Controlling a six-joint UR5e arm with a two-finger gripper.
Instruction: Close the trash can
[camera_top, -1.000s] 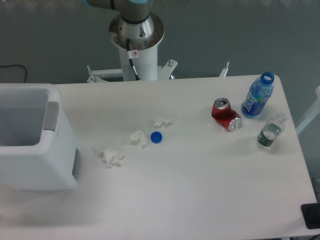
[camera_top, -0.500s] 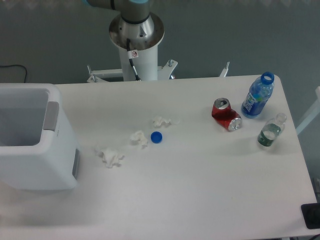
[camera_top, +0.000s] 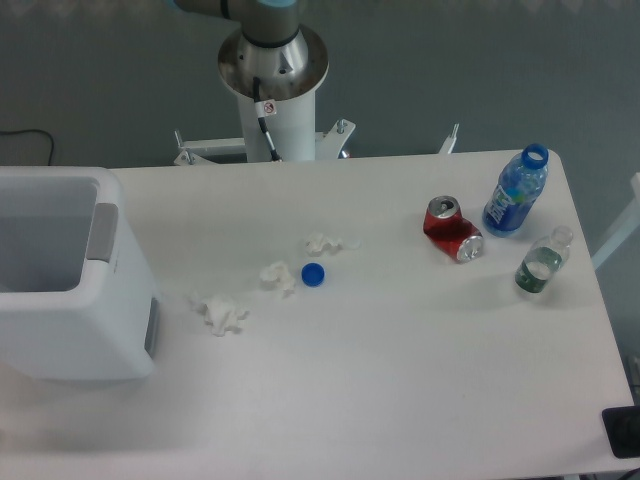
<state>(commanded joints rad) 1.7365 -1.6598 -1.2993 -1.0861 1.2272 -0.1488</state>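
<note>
Trash can (camera_top: 75, 290) open, cut off at left, claw unseen

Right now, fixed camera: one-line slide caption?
Open white trash can at table's left edge; tissue wads, blue cap, crushed red can, two bottles scattered; gripper out of frame.
</note>
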